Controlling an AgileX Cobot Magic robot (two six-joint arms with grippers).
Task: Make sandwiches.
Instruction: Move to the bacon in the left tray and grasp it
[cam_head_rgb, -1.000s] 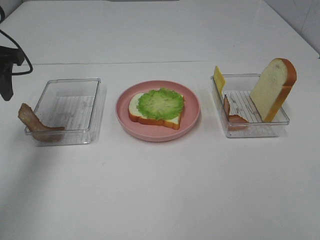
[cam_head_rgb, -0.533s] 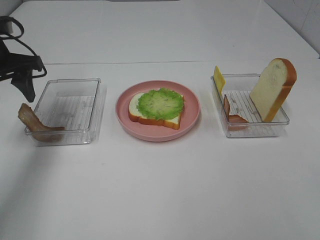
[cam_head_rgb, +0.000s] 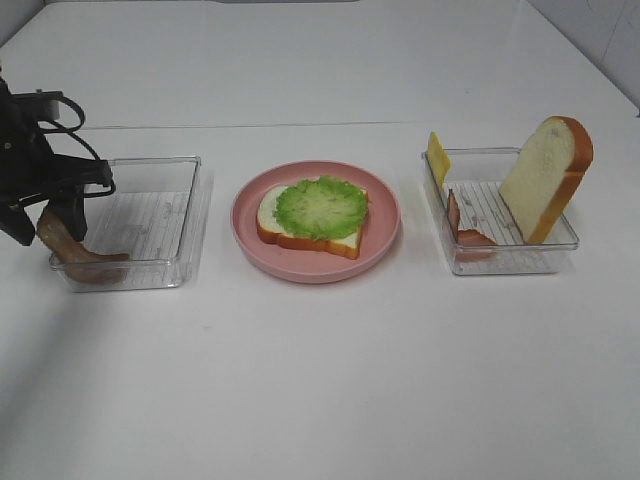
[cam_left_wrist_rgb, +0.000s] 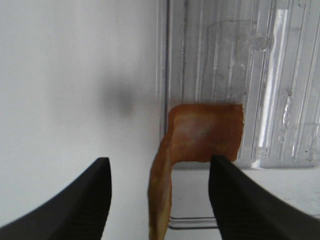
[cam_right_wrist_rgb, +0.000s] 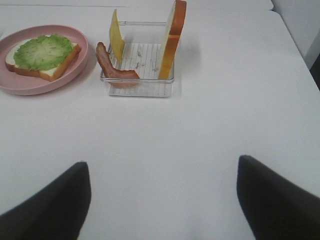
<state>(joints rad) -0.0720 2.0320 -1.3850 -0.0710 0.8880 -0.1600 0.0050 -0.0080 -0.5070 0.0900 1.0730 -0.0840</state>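
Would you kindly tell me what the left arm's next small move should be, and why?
Probably lower a little and close: the left gripper is open and straddles the bacon strip draped over the tray rim, not yet gripping it.

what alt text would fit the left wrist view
The open left gripper hangs over a bent bacon strip, its dark fingers on either side. The strip sits at the edge of a clear tray on a white table.

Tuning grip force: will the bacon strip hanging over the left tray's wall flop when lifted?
Probably floppy: the bacon strip folds over the left tray wall. Likely light, since it looks thin. Gripped at one end, it may swing.
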